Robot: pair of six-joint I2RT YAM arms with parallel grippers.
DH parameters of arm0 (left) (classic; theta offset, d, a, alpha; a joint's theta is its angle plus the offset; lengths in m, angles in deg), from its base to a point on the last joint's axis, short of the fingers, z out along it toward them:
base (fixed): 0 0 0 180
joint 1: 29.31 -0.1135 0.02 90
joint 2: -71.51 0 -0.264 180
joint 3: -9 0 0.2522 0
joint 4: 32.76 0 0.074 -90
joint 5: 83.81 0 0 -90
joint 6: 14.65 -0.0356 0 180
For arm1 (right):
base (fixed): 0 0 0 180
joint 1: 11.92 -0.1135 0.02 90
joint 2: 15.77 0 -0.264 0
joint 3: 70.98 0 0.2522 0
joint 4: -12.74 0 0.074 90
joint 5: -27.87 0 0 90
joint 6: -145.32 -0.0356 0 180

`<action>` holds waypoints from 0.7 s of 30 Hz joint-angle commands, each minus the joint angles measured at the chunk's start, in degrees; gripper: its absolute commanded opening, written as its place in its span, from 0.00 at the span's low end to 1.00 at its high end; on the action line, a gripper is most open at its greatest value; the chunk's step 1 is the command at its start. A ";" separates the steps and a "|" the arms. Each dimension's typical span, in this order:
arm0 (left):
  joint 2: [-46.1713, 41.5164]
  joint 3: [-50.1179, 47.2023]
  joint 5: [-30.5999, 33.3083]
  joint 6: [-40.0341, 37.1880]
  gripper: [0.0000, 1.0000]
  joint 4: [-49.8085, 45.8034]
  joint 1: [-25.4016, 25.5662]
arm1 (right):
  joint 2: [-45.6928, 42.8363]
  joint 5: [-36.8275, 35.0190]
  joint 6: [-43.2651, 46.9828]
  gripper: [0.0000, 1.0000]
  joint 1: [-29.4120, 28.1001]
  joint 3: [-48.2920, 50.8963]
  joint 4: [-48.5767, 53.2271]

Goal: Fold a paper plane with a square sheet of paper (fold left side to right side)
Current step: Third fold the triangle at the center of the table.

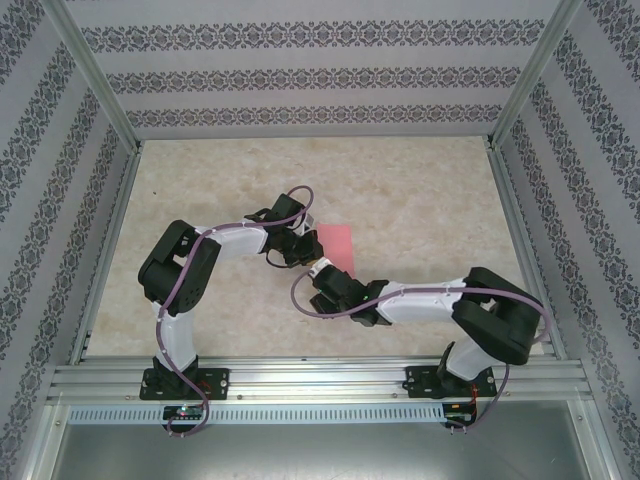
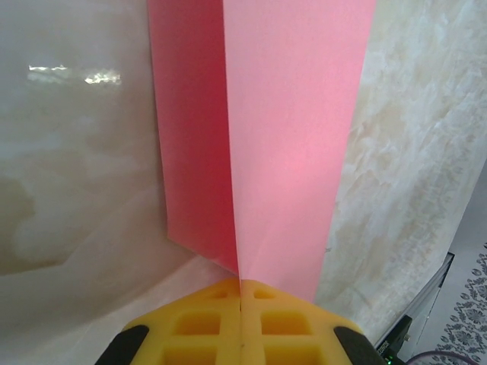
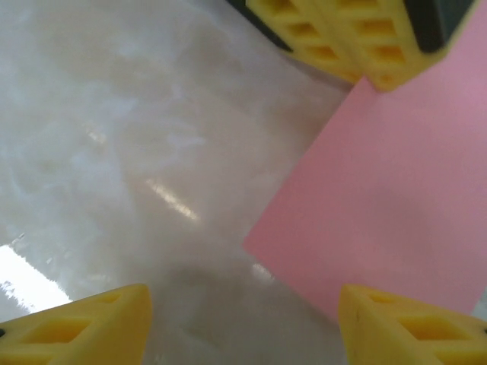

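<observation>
The square sheet of paper, salmon-pink, lies mid-table between the two arms. My left gripper is at its left edge. In the left wrist view its yellow pads are pressed together on the sheet's near edge, and the sheet rises from them in two faces that meet along a sharp ridge. My right gripper hovers just in front of the sheet, open, its fingertips wide apart over bare table. The sheet's near corner lies ahead of it, with the left gripper's fingers on the far edge.
The beige marbled table is ringed by aluminium frame rails and patterned walls. Both arms bend in toward the middle, their wrists close together beside the sheet. Open tabletop lies to the left, right and behind.
</observation>
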 commanded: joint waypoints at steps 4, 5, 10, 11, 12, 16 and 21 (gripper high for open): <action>-1.73 -0.41 -1.06 0.25 0.05 1.49 0.86 | 4.43 -5.89 4.79 0.65 -0.50 -4.29 -1.07; -1.81 -0.38 -1.09 0.13 0.05 1.42 0.87 | 5.04 -6.16 4.98 0.64 -0.47 -4.55 -0.89; -1.91 -0.27 -1.00 -0.24 0.05 0.75 0.86 | 5.92 -7.40 5.10 0.54 -0.50 -4.86 -0.69; -1.91 -0.22 -0.99 -0.27 0.05 0.70 0.82 | 5.70 -7.43 5.03 0.50 -0.50 -4.75 -0.70; -1.89 -0.15 -1.00 -0.33 0.05 0.64 0.86 | 5.55 -7.45 5.08 0.47 -0.50 -4.79 -0.54; -1.82 0.05 -0.84 -0.62 0.05 0.12 0.78 | 3.89 -6.73 5.86 0.32 -0.72 -4.75 0.33; -2.04 0.36 -0.72 -1.33 0.06 -0.96 0.78 | 1.50 -6.75 7.06 0.08 -0.85 -4.70 1.54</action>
